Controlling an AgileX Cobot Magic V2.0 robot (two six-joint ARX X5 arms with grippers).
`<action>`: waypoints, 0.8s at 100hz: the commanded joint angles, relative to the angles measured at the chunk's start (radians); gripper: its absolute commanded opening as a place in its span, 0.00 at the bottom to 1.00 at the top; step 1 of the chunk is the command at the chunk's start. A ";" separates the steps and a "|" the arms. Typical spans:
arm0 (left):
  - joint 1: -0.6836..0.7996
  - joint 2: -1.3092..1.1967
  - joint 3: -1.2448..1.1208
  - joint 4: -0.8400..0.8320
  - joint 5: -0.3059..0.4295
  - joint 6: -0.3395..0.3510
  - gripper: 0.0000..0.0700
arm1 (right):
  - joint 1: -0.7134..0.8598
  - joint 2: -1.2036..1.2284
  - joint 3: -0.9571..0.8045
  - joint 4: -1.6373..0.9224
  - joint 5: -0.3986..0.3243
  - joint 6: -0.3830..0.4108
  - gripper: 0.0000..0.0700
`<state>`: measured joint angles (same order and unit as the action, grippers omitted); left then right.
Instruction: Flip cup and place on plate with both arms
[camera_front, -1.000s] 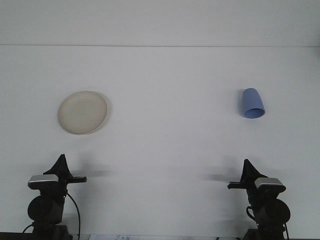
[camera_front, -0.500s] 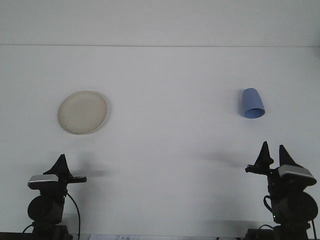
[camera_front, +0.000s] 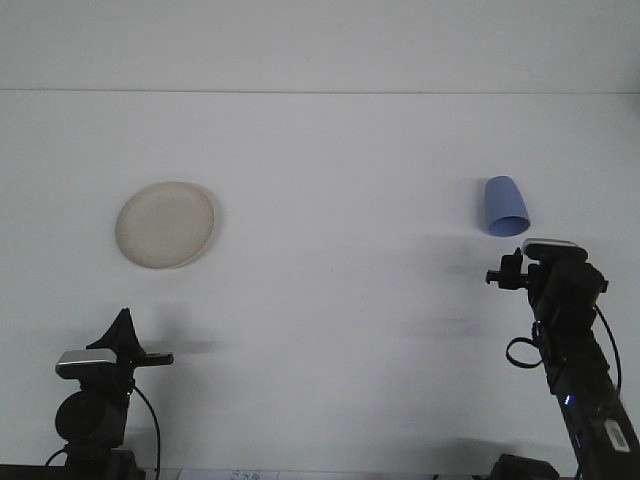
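The blue cup (camera_front: 506, 207) lies on its side on the white table (camera_front: 340, 300), far right, with its open rim toward the near right and its closed base pointing away. The cream plate (camera_front: 166, 224) sits well apart from it on the far left, empty. The right gripper (camera_front: 522, 262) is extended over the table and hangs near the cup, just short of its rim. From this view its fingers are hidden behind the wrist housing, so their opening cannot be told. The left gripper (camera_front: 125, 327) rests at the near edge; its fingers are together.

Risks from this position:

- Rolling. A cup on its side is free to roll (the tapered wall would make it curve, not run straight). A finger touching one side first would likely push it away before the grasp forms.
- Poor grip axis. A grasp across the rim rather than the body could let the cup slip or pivot during the flip.
- Handover error — the plate lies on the left arm's side, so a transfer between arms appears necessary. Misaligned grippers could drop the cup.
- Placement. Released off-centre on the plate's rim, the cup could tip.
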<state>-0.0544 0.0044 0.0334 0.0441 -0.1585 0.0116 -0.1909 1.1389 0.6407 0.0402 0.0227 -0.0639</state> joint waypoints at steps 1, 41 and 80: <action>0.002 -0.001 -0.019 0.010 -0.001 -0.004 0.02 | -0.027 0.075 0.006 0.068 -0.036 -0.015 0.62; 0.002 -0.001 -0.019 0.010 -0.001 -0.004 0.02 | -0.117 0.460 0.072 0.438 -0.240 -0.045 0.62; 0.002 -0.002 -0.019 0.010 -0.001 -0.004 0.02 | -0.117 0.731 0.316 0.439 -0.288 -0.045 0.52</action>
<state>-0.0544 0.0044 0.0334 0.0441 -0.1585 0.0116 -0.3077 1.8301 0.9218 0.4683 -0.2607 -0.1009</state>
